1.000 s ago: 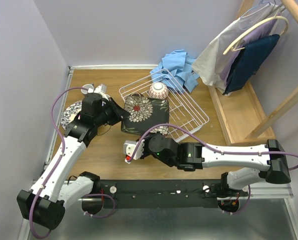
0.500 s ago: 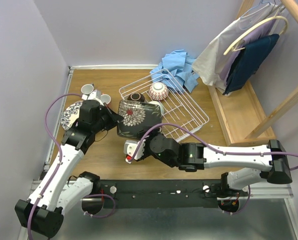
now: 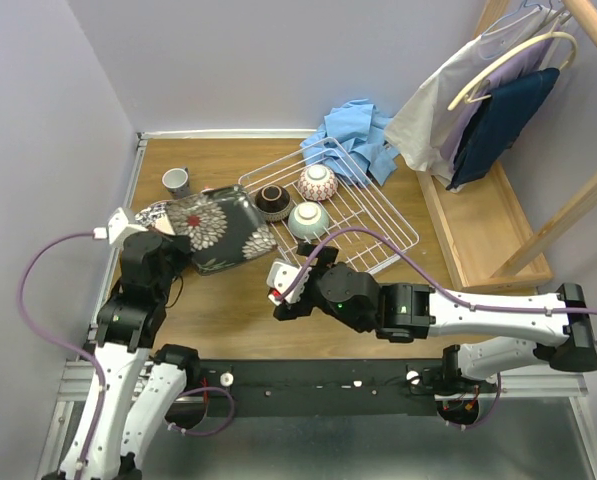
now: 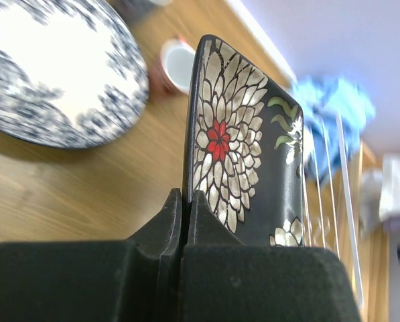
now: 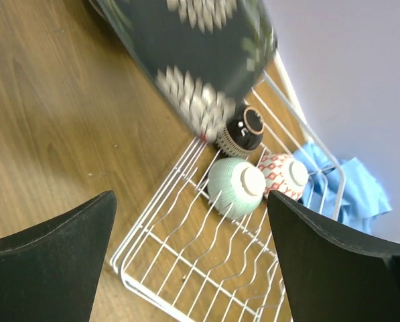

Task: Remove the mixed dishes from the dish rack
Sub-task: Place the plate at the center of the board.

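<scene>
left fingers [image 4: 153, 231] clench the black plate [image 4: 236, 144] by its near edge, tilted over the table [image 4: 65, 188], so lower it flat by the round plate [image 4: 45, 74] left of them before letting go; right fingers [image 5: 59, 235] gape empty, rack [image 5: 179, 265] and bowls [image 5: 234, 186] ahead.

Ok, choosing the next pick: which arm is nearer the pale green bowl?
Right. Right arm hovers short of the pale green bowl, jaws open; left arm is farther left, gripping the black floral plate.
</scene>
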Available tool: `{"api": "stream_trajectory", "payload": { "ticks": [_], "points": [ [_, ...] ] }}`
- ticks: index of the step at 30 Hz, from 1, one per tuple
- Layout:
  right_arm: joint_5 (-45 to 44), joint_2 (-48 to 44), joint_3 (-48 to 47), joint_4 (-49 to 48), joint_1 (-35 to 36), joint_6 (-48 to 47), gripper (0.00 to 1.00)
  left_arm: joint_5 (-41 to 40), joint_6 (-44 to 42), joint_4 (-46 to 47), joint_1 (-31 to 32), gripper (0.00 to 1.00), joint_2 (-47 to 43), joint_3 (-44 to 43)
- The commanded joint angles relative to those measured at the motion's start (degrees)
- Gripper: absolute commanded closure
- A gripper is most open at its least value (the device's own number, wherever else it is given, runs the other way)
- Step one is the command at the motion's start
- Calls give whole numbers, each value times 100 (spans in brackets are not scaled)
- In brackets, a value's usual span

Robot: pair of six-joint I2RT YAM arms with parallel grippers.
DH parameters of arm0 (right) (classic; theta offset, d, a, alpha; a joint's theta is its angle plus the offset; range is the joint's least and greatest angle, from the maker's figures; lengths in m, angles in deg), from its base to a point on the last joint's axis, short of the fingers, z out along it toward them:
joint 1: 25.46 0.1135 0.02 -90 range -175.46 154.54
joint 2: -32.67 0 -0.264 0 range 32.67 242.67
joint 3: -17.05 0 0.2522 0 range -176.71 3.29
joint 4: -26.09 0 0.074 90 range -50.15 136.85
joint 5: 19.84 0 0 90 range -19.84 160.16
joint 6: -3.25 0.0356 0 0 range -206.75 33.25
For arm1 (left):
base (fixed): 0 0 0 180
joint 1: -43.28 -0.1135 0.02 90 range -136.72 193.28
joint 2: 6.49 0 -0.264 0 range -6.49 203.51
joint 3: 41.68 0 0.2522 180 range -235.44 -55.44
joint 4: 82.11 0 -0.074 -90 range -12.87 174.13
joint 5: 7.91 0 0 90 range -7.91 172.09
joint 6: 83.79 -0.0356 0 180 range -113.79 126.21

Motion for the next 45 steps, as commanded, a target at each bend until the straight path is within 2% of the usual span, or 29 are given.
{"api": "stream_trajectory", "payload": {
  "ticks": [1,6,12,17,23,27,31,37,39,42,43,45],
  "points": [
    [203,-254,89,460,-164,1087,0,-1698,591,338,-160,100,-699,27],
    [600,-308,168,723,-647,1834,0,-2664,811,363,-177,100,-814,290],
    [1224,-536,510,900,-1526,2327,0,-3194,872,636,-370,100,-568,440],
    [1409,-939,914,874,-1983,2459,0,-2792,1092,952,-1222,100,-147,659],
    [1532,-1151,1152,891,-2072,2758,0,-2106,1479,1550,-2232,100,284,1064],
    [1489,-1309,1354,874,-2107,2838,0,-1448,1558,2155,-2672,100,627,1274],
    [1427,-1354,1477,865,-2133,2811,0,-885,1339,2526,-2928,100,1145,1240],
    [1488,-1204,1443,759,-2160,2785,0,-593,1163,2772,-2955,100,1717,1292],
    [1497,-1151,1416,750,-2160,2767,0,-593,1119,2851,-2964,94,1770,1363],
    [1471,-1099,1425,759,-2177,2758,0,-628,952,2913,-2981,80,1831,1416],
    [1471,-1099,1434,768,-2186,2759,0,-637,839,2913,-2990,73,1840,1416],
    [1488,-1072,1434,777,-2195,2759,0,-637,732,2939,-3007,67,1875,1398]
  ]
}}
